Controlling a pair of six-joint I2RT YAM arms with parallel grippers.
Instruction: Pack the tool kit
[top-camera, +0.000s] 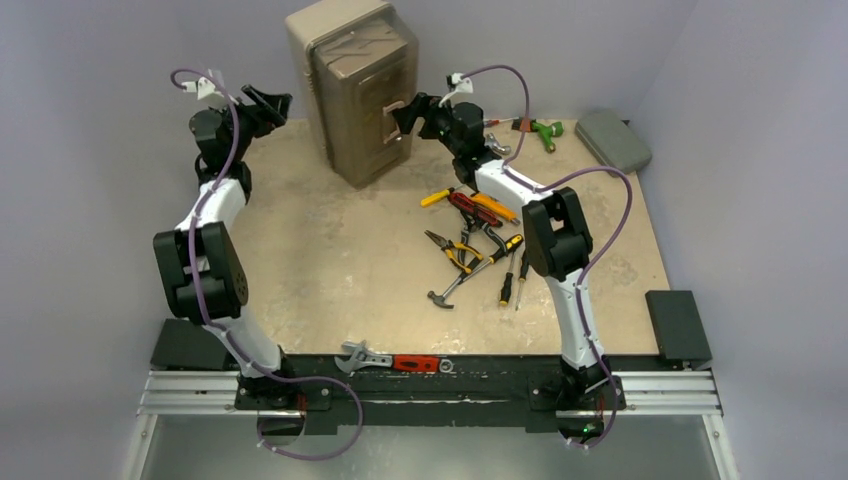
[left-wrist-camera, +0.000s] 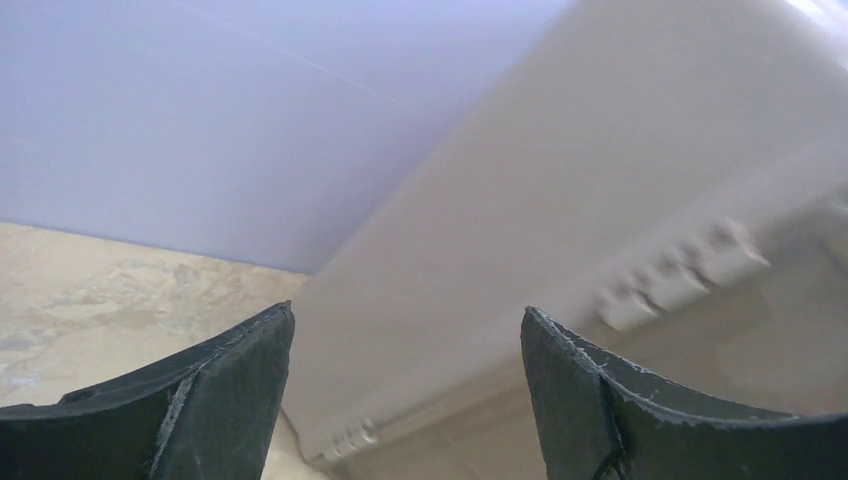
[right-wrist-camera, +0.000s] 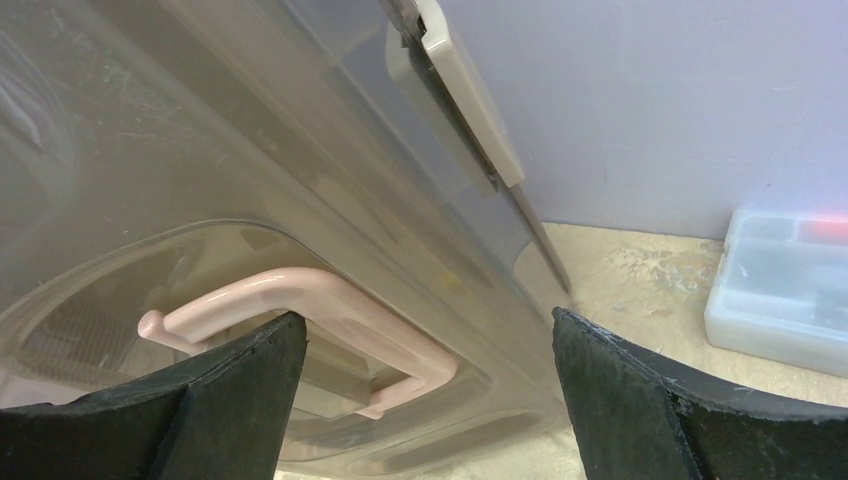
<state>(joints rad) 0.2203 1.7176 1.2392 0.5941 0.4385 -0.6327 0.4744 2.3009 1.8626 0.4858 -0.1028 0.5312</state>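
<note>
The large beige-tan toolbox (top-camera: 355, 85) stands on its side at the back middle of the table, shut, with its pale pink handle (top-camera: 393, 120) facing right. My left gripper (top-camera: 275, 103) is open and empty just left of the box, whose beige back (left-wrist-camera: 600, 150) fills the left wrist view between the fingers (left-wrist-camera: 407, 330). My right gripper (top-camera: 405, 112) is open right at the handle; in the right wrist view the handle (right-wrist-camera: 330, 300) lies by the left finger, between the open jaws (right-wrist-camera: 428, 325), not gripped. Several hand tools (top-camera: 475, 235) lie in a pile right of centre.
A hammer (top-camera: 450, 290) and screwdrivers (top-camera: 510, 280) lie at the pile's near side. A wrench with a red grip (top-camera: 385, 360) lies at the front edge. A green tool (top-camera: 543, 132) and a grey-green case (top-camera: 612, 140) sit back right. A clear plastic box (right-wrist-camera: 785, 290) is right of the toolbox.
</note>
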